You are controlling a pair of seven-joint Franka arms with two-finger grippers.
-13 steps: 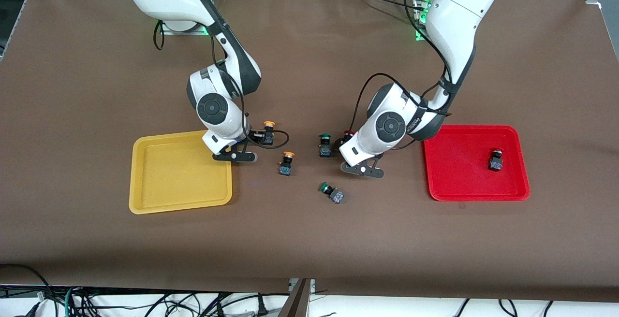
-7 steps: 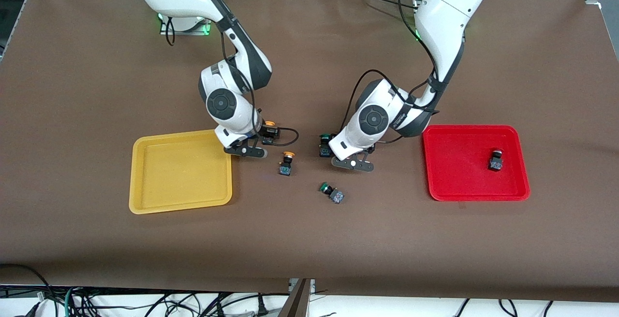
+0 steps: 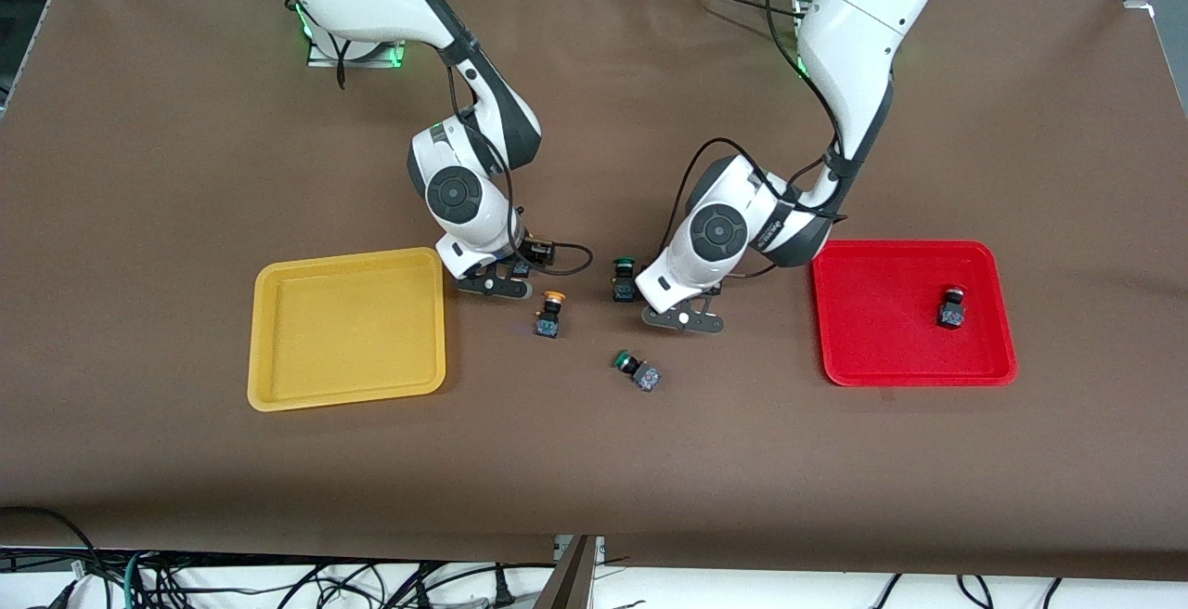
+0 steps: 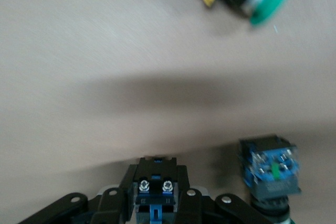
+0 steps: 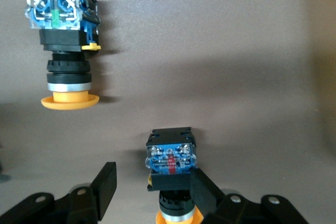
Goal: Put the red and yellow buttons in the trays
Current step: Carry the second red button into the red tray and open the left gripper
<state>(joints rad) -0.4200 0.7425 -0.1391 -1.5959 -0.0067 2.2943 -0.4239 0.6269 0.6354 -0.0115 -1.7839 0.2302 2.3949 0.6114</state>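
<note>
Left end effector (image 3: 682,317) is sitting low near the middle of the surface, fingers partly closed on a push-button body (image 4: 155,190). Its terminal block is facing the left wrist view and its cap is hidden, so I'm only judging it to be red.

- The red tray (image 3: 882,340) is lying toward the left arm's end of the surface, close by, so the left arm is the nearer one for that carry. One red button (image 3: 950,306) is already lying in it.
- Nothing is standing between the left end effector and the tray rim. The upright green button (image 3: 624,279) is just beside it on the side away from the tray. The tipped green button (image 3: 636,370) is lying nearer the front edge.

Right end effector (image 5: 152,177) is low over a yellow button (image 5: 170,166), just beside the yellow tray (image 3: 343,330). Its fingers are spread and holding nothing.

- The yellow button is lying between the fingers, touching one and apart from the other. Its long axis is running along the fingers, cap toward the wrist, so closing should be squeezing it across the body.
- The second yellow button (image 3: 549,314) is lying loose nearby, clear of the grasp and toward the front edge.
- The yellow tray is holding nothing.
</note>
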